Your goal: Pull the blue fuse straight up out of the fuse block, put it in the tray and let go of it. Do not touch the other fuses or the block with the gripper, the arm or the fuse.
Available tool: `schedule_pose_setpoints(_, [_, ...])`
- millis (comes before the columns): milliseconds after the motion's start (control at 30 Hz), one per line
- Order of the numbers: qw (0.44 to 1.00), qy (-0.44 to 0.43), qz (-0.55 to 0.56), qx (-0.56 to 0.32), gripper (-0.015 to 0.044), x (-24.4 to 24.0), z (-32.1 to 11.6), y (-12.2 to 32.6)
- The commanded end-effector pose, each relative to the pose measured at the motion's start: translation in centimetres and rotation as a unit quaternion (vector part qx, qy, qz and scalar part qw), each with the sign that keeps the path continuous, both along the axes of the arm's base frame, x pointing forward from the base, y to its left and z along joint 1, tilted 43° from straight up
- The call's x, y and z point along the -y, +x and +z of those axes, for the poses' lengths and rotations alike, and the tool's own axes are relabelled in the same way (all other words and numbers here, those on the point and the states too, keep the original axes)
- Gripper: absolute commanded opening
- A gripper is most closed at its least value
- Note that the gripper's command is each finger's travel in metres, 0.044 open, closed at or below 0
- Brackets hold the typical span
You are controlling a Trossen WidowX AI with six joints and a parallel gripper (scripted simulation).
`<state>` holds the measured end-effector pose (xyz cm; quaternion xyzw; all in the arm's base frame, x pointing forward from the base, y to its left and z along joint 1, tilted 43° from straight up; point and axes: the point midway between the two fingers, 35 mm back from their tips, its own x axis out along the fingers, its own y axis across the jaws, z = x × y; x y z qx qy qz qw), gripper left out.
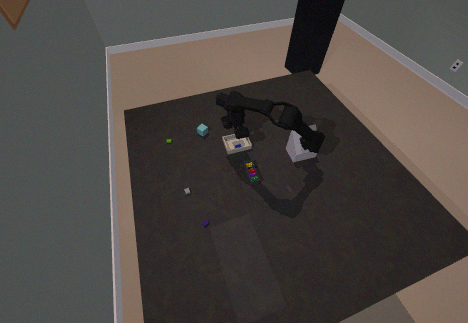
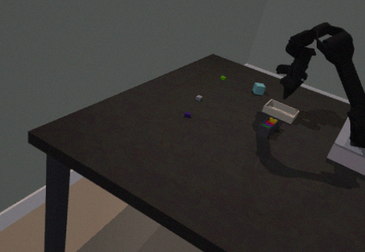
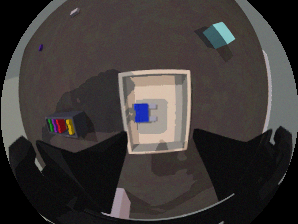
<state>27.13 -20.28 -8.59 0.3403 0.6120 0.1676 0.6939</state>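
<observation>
Since the blue fuse (image 3: 141, 112) lies in the tray (image 3: 184, 111) right below the spread gripper (image 2: 287, 93) (nothing is held), only lifting away is needed.

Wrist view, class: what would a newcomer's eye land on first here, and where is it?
The blue fuse draws the eye first, lying loose on the floor of the pale tray at the centre of the wrist view. The open end effector hangs above the tray, holding nothing. Left of the tray sits the fuse block with its row of coloured fuses, and a cyan cube lies at upper right.
</observation>
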Motion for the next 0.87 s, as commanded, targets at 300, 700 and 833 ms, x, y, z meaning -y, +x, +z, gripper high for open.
schedule_pose_setpoints(300, [1.000,-0.002,-0.001,0.002,0.0330,0.68,0.75,-0.08])
schedule_pose_setpoints(700, [1.000,-0.002,-0.001,0.002,0.0330,0.68,0.75,-0.08])
schedule_pose_setpoints(833, [1.000,-0.002,-0.001,0.002,0.0330,0.68,0.75,-0.08])
